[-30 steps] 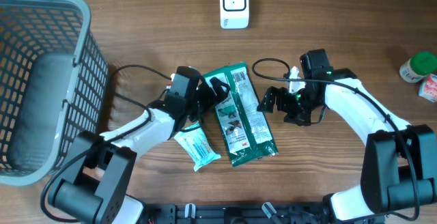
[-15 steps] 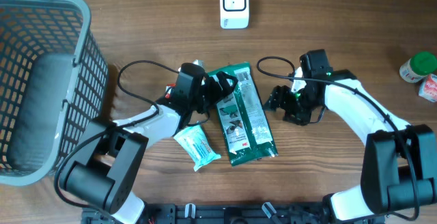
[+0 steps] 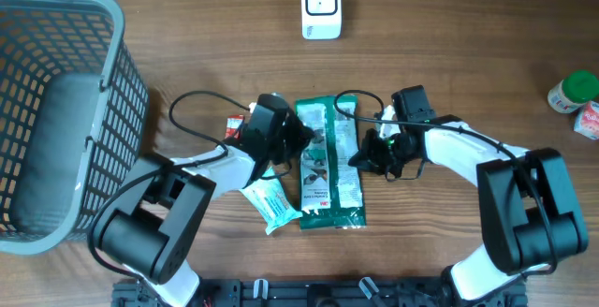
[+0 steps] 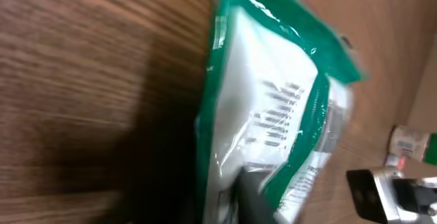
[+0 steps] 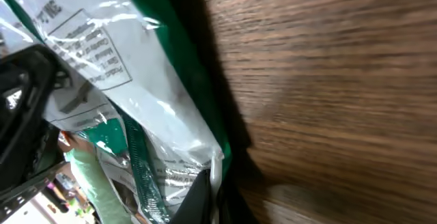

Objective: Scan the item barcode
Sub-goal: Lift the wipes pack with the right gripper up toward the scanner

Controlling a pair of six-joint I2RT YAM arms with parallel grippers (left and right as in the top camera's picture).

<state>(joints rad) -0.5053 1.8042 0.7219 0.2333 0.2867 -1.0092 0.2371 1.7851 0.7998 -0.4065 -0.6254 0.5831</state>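
The item is a green and white packet (image 3: 329, 168) lying lengthwise on the wooden table in the middle of the overhead view. My left gripper (image 3: 301, 145) is shut on its left edge and my right gripper (image 3: 361, 155) is shut on its right edge. The left wrist view shows the packet (image 4: 273, 108) close up with a barcode (image 4: 278, 115) printed on its white face, and my left gripper (image 4: 250, 201) pinching its lower edge. From the right wrist, the crinkled packet (image 5: 130, 67) fills the left side, with my right gripper (image 5: 214, 198) clamped on its sealed rim. The white scanner (image 3: 320, 6) stands at the back centre.
A grey mesh basket (image 3: 112, 26) takes up the far left. A small pale blue wipes pack (image 3: 271, 204) lies just left of the packet's near end. A green-capped bottle (image 3: 573, 90) and a red-and-white item (image 3: 591, 118) sit at the right edge. Cables loop over both arms.
Both arms moved inward to the packet and their jaws went from open to shut on its side edges. The packet swung from slanted to nearly straight.
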